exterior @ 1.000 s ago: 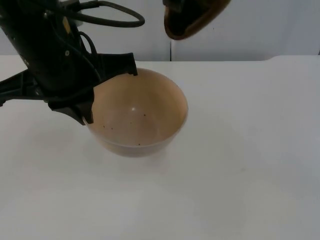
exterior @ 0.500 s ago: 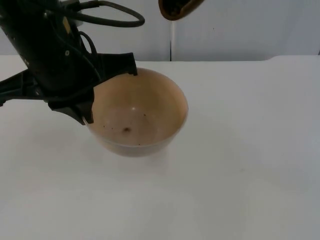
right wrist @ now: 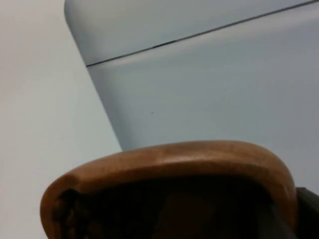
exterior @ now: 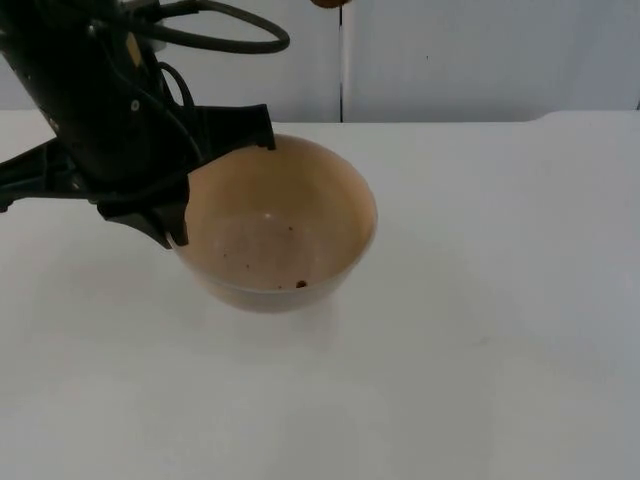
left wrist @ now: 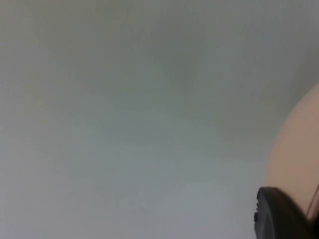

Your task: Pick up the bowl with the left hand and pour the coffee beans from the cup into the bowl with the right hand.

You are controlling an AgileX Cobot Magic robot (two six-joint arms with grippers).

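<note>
The left gripper (exterior: 215,180), fingers pinching the rim, holds the bowl (exterior: 275,225) near the table's (exterior: 500,300) rear edge as a catch basin, while the right gripper's fingers clamp the tilted cup (right wrist: 169,191) so beans (exterior: 300,284) drop in

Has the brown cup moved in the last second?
Yes. The cup has gone up the top view along the partition wall's seam, away from the bowl, which the left gripper holds.

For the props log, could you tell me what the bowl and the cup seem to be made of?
Bowl: probably ceramic or plastic, a smooth tan surface with a soft glint inside. Cup: likely wood, a warm brown rounded rim with a satin sheen.
</note>
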